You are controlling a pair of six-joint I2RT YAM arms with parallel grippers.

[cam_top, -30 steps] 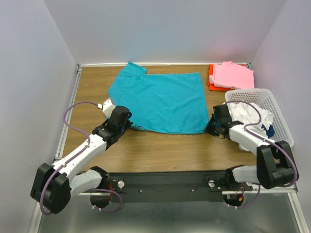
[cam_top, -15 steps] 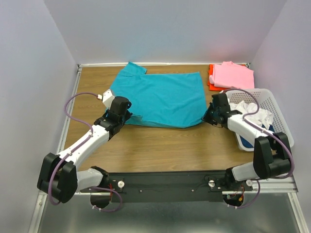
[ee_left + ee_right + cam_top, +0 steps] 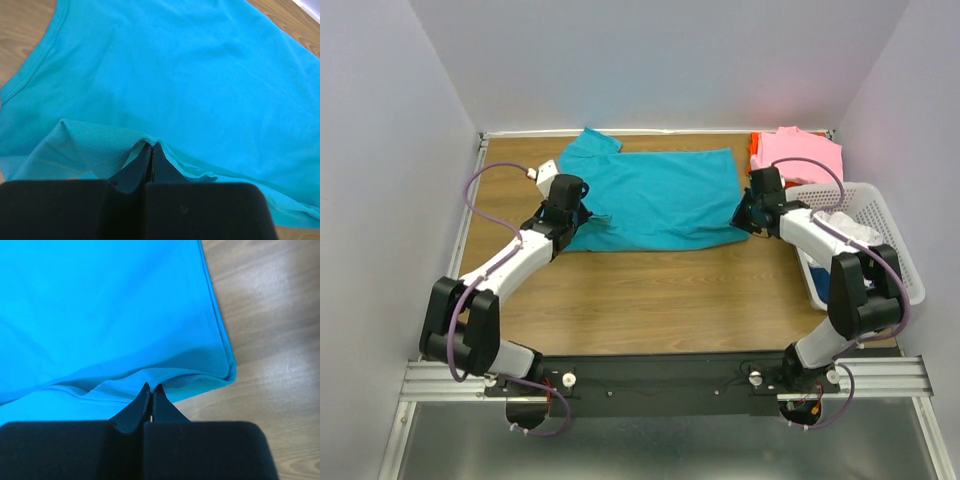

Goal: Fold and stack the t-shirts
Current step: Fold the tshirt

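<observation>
Pinched the near hem of the teal t-shirt (image 3: pixel 650 195) in the tightly closed left gripper (image 3: pixel 151 152) and right gripper (image 3: pixel 151 392), mid-fold, with a pink shirt (image 3: pixel 805 155) stacked at the table's (image 3: pixel 670 290) far-right corner and a white shirt (image 3: pixel 845 225) left in the basket (image 3: pixel 895 240).

The plain teal cloth t-shirt (image 3: pixel 655 200) is one even colour throughout. A pink folded cloth t-shirt (image 3: pixel 802 157) covers an orange-red cloth t-shirt (image 3: pixel 755 150). The white plastic lattice basket (image 3: pixel 898 245) holds white cloth (image 3: pixel 850 225). The wood-grain surface (image 3: pixel 650 290) is brown.
</observation>
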